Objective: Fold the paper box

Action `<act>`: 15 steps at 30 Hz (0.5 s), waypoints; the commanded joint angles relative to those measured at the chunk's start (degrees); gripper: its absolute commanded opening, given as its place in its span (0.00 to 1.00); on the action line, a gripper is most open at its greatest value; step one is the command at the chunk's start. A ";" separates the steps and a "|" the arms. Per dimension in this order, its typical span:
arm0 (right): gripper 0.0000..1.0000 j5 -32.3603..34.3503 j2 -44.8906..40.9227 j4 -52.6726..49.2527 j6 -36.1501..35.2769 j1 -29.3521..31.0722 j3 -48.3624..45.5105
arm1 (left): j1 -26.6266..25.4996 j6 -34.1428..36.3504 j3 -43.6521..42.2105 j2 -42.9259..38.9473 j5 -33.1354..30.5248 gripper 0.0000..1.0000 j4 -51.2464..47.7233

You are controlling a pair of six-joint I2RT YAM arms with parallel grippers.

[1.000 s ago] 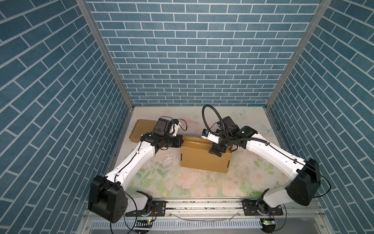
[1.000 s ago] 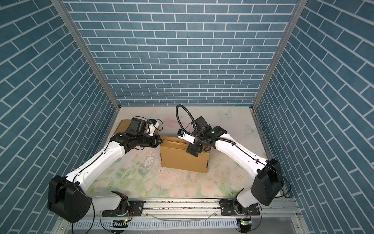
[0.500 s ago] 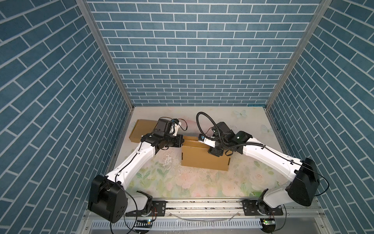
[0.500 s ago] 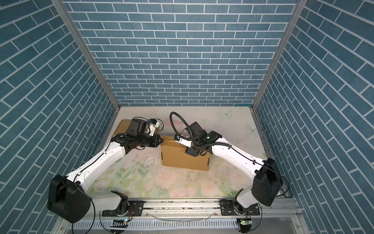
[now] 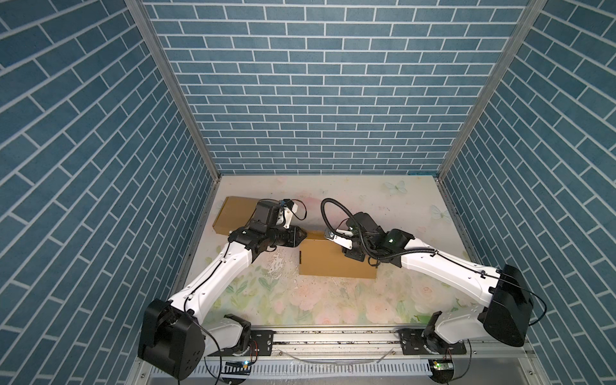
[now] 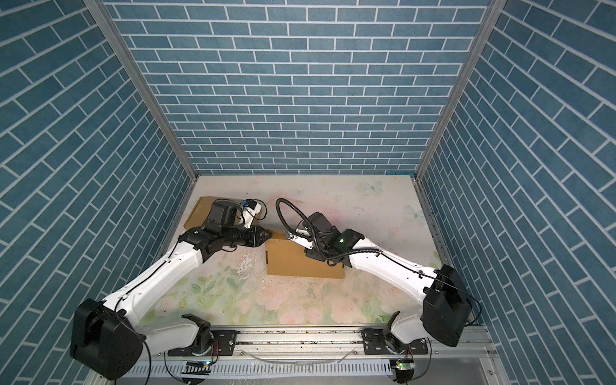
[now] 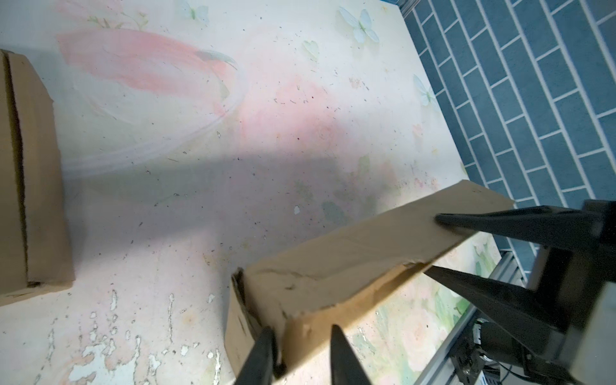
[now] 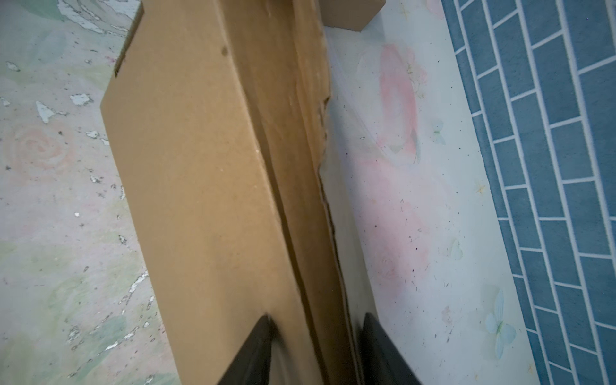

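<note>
Paper box point(image 5: 333, 263), made of brown cardboard, lies near the middle of the flowered table point(image 5: 333, 310), between the two grippers. In both top views its big plain panel faces up and toward the front rail point(image 5: 333, 340). A narrow strip runs along its back long edge. The left wrist view shows this strip point(image 7: 366, 243) from close: its free border is wrinkled and a little ragged.

The left gripper point(image 5: 301, 235) comes from the left side and meets the back left corner of the box. In the left wrist view its two fingers point(image 7: 263, 346) are partly spread, and the corner of the strip is in the gap between them. One finger touches the cardboard edge, and the other stands over the strip surface.

The right gripper point(image 7: 433, 243) reaches along the same back edge from the right side. One finger lies on the upper face of the strip and the other is under its border, so the cardboard is between them. The right wrist view shows the same, with dark, blurred fingertips point(image 8: 260, 336) on each side of the folded edge. Whether they already press the cardboard, I cannot tell.

A second brown box point(image 5: 233, 213) lies at the back left of the table, partly behind the left arm point(image 5: 220, 276) and apart from the paper box.
</note>
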 commanded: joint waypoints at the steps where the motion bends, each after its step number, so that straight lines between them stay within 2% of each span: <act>1: 0.42 1.59 -0.45 -0.16 1.73 0.96 -3.60 | 1.58 0.89 1.24 -3.33 3.44 0.42 -3.40; 5: 0.40 4.06 -0.94 1.79 2.91 2.92 -5.48 | 6.08 -2.19 1.36 -5.72 4.55 0.55 -2.29; 7: 0.38 5.79 -0.94 3.21 3.65 4.25 -6.52 | 6.48 -4.61 1.53 -5.07 4.11 0.59 -0.31; 10: 0.38 8.49 -0.94 5.09 4.29 6.23 -8.02 | 6.49 -7.19 2.08 -2.05 3.43 0.60 1.92; 15: 0.38 12.38 -0.94 6.11 5.39 8.89 -8.97 | 6.23 -7.16 4.15 2.07 2.71 0.63 2.43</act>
